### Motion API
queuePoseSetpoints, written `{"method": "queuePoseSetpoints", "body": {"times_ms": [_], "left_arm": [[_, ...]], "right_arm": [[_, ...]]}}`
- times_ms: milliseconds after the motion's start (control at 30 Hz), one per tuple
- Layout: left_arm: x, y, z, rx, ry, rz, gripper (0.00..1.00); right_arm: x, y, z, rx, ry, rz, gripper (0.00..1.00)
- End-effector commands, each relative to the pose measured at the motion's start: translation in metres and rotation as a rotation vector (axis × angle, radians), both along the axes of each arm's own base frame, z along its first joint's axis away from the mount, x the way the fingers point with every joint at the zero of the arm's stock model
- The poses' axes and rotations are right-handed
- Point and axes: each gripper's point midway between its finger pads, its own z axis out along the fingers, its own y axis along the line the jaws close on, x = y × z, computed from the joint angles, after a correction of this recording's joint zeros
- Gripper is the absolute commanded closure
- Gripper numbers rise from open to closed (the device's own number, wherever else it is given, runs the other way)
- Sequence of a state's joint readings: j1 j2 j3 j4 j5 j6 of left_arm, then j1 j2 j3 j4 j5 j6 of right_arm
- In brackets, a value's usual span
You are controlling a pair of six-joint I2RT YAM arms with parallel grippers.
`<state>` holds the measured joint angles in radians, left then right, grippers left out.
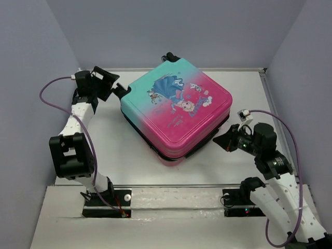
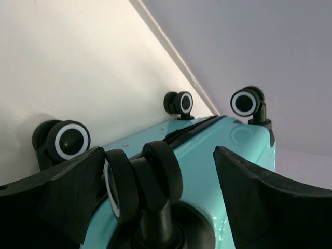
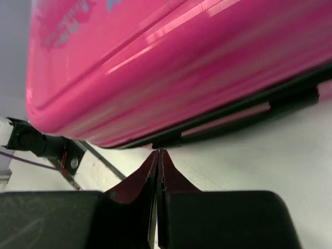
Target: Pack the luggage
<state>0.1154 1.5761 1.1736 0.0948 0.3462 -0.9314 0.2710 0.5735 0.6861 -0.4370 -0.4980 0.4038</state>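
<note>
Suitcase [image 1: 176,111] closed. Left fingers [image 2: 67,192] wide apart, straddling teal-end wheel [image 2: 150,176], nothing gripped; right fingers [image 3: 135,187] pressed together, empty, just off pink side.

right tool [image 3: 158,155] pinched closed, tips just below pink luggage [image 3: 171,67] edge

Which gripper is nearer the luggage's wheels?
Left. The left gripper is open around a wheel at the teal end; the right gripper is shut by the pink end of the luggage, far from the wheels.
</note>
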Motion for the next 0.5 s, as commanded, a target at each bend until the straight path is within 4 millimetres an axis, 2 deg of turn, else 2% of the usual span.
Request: {"method": "queuePoseSetpoints", "body": {"times_ms": [0, 33, 67, 100, 167, 200, 233, 300, 333, 367, 400, 433, 467], "left_arm": [[0.002, 0.023, 0.103, 0.138, -0.257, 0.086, 0.01], [-0.001, 0.029, 0.112, 0.163, -0.263, 0.11, 0.01], [-0.006, 0.039, 0.136, 0.215, -0.303, 0.161, 0.01], [-0.01, 0.044, 0.151, 0.226, -0.333, 0.194, 0.01], [-0.03, 0.051, 0.186, 0.287, -0.403, 0.236, 0.01], [-0.038, 0.049, 0.195, 0.301, -0.427, 0.236, 0.01], [-0.057, 0.043, 0.214, 0.325, -0.474, 0.231, 0.01], [-0.075, 0.006, 0.208, 0.332, -0.494, 0.135, 0.01], [-0.098, -0.016, 0.219, 0.334, -0.544, 0.085, 0.01], [-0.111, -0.035, 0.214, 0.353, -0.558, 0.036, 0.01], [-0.125, -0.079, 0.184, 0.343, -0.527, -0.074, 0.01], [-0.149, -0.092, 0.187, 0.337, -0.563, -0.1, 0.01], [-0.158, -0.103, 0.154, 0.345, -0.512, -0.119, 0.01]], "right_arm": [[-0.021, 0.006, -0.033, 0.011, 0.134, 0.039, 0.93], [-0.021, 0.007, -0.036, 0.015, 0.15, 0.037, 0.93], [-0.015, 0.007, -0.046, 0.005, 0.173, 0.018, 0.93], [-0.013, 0.009, -0.047, 0.004, 0.176, 0.021, 0.93], [-0.009, 0.015, -0.063, 0.011, 0.207, 0.028, 0.93], [-0.005, 0.017, -0.069, 0.013, 0.217, 0.02, 0.93], [0.001, 0.02, -0.08, 0.027, 0.232, 0.003, 0.93], [0.006, 0.029, -0.093, 0.04, 0.269, -0.005, 0.93], [0.009, 0.032, -0.098, 0.04, 0.272, -0.009, 0.93], [0.013, 0.036, -0.102, 0.043, 0.272, -0.017, 0.93], [0.018, 0.043, -0.102, 0.056, 0.237, -0.01, 0.93], [0.026, 0.052, -0.097, 0.091, 0.214, -0.006, 0.93], [0.028, 0.053, -0.103, 0.098, 0.21, -0.024, 0.93]]}}
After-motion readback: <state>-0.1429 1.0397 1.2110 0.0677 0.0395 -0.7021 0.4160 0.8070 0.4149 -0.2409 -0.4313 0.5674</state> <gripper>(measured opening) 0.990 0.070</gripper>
